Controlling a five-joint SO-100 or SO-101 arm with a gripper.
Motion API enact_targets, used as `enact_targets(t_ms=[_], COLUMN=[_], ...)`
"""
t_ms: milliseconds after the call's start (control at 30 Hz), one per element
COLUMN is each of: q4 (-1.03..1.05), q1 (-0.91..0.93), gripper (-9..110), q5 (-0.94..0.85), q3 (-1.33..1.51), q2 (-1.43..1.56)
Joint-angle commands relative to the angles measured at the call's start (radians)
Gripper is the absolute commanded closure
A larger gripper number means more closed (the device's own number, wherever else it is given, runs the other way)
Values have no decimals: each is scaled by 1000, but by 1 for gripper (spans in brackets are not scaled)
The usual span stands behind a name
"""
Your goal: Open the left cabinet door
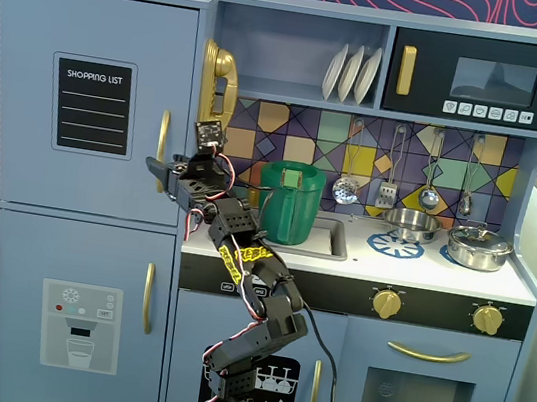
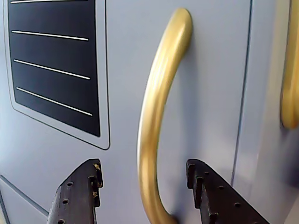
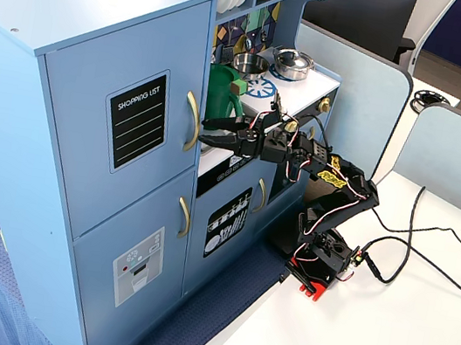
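Observation:
The left cabinet door [image 1: 87, 98] is the upper blue-grey door with a black SHOPPING LIST panel [image 1: 92, 105]; it sits flush with the cabinet. Its vertical gold handle [image 1: 162, 150] is by the door's right edge. My gripper [image 1: 157, 172] reaches level at the lower part of the handle. In the wrist view the gripper [image 2: 144, 167] is open, and the handle [image 2: 156, 116] runs down between the two dark fingers [image 2: 79, 196], nearer the right one, with gaps on both sides. From the side, the gripper [image 3: 204, 132] is just short of the handle [image 3: 191, 120] on the door [image 3: 124, 119].
Below is a door with a grey dispenser panel [image 1: 78, 324]. A gold toy phone [image 1: 217, 82] hangs just right of the door edge. A green pitcher [image 1: 288, 202] stands on the counter behind the arm. The arm's base sits on a white table [image 3: 380, 339] with cables [image 3: 431, 242].

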Motion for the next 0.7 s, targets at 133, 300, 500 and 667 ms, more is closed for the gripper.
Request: enact_targets(t_ms=[133, 300, 500, 667], q4=[-127, -152, -109, -84], q1=[-20, -86, -215, -314], gripper=[86, 87, 89, 90], q5=[-35, -83, -161, -247], q3=[-72, -69, -63, -38], q2=[-60, -74, -35, 12])
